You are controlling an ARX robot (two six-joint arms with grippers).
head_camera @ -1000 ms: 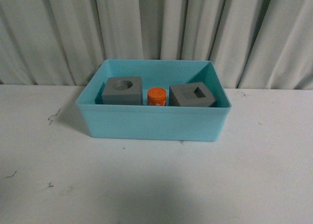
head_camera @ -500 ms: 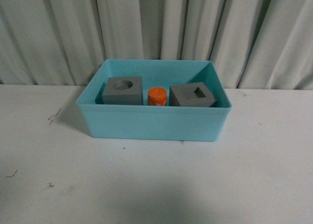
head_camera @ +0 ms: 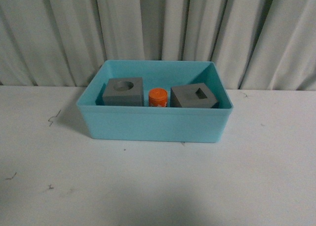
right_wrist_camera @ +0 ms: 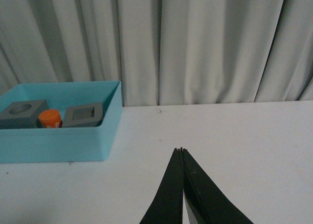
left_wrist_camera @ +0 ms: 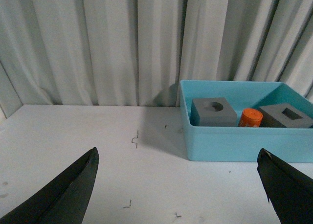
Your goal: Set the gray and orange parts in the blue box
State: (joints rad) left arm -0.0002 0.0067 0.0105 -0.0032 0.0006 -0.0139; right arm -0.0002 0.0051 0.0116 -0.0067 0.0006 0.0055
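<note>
The blue box (head_camera: 154, 122) is a light turquoise, plain inside and out. In it sit two matte gray cubes — the left gray cube (head_camera: 123, 92) with a darker round recess on top, the right gray cube (head_camera: 193, 97) with a darker square recess. Between them the orange cylinder (head_camera: 158, 97) is bright orange, with small white marks low on its side, too small to read. The table (head_camera: 158, 181) is white, flecked with a few small dark scuff marks on the left. Behind hangs a curtain (head_camera: 158, 28) of pale gray-white with darker vertical fold shadows. Both wrist views show black fingers — the left gripper (left_wrist_camera: 178, 185) and the right gripper (right_wrist_camera: 182, 150).
</note>
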